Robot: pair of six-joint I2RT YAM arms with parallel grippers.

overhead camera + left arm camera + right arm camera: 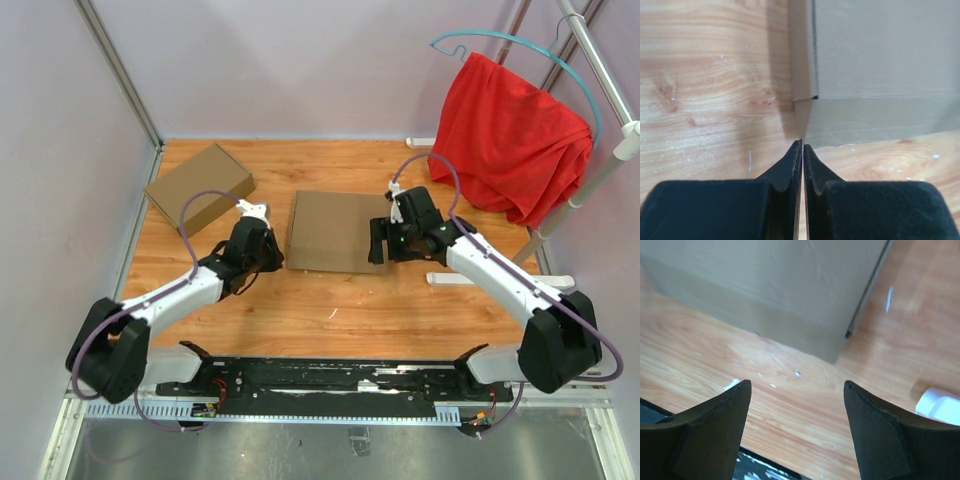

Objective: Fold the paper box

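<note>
The paper box (330,230) is flanked: left gripper (802,146) beside its left edge, fingers pressed together; right gripper (797,386) beside its right edge, fingers spread.

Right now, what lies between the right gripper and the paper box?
Only bare wooden table separates the right gripper from the paper box; the right wrist view shows it.

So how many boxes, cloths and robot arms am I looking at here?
Brown cardboard boxes: 2, the centre box and the far-left box
Red cloths: 1, the red cloth
Robot arms: 2, the left arm and the right arm
Total: 5
</note>
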